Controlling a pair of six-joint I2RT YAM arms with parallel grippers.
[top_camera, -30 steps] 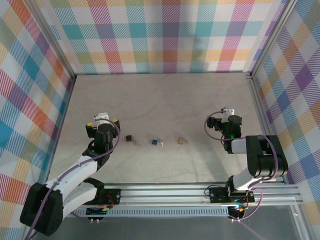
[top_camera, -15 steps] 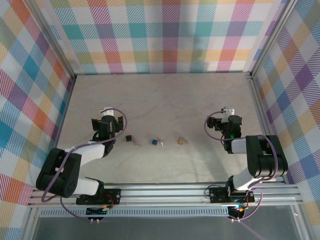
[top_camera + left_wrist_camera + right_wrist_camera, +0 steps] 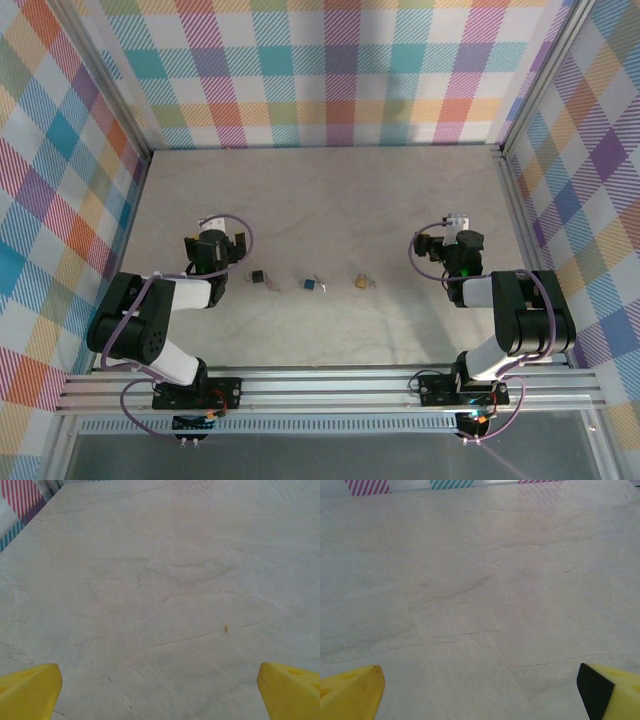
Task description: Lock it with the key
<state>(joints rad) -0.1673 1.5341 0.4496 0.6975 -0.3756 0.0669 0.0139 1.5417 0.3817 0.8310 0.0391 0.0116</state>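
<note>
Count of three: black padlock [image 3: 257,276], blue padlock [image 3: 309,284], brass padlock [image 3: 359,283].

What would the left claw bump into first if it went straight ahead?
Ahead of the left claw, the way looks free: bare beige tabletop, then probably the colourful checked wall far off.

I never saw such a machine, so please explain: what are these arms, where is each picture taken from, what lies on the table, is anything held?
Two robot arms stand at the near edge of the table. One picture looks down from above; the other two come from cameras on the wrists, their yellow fingertips at the bottom corners. A black padlock, a blue padlock and a brass padlock lie in a row between the arms, each beside a metal piece, probably its key. The left gripper and right gripper are open, holding nothing.
</note>
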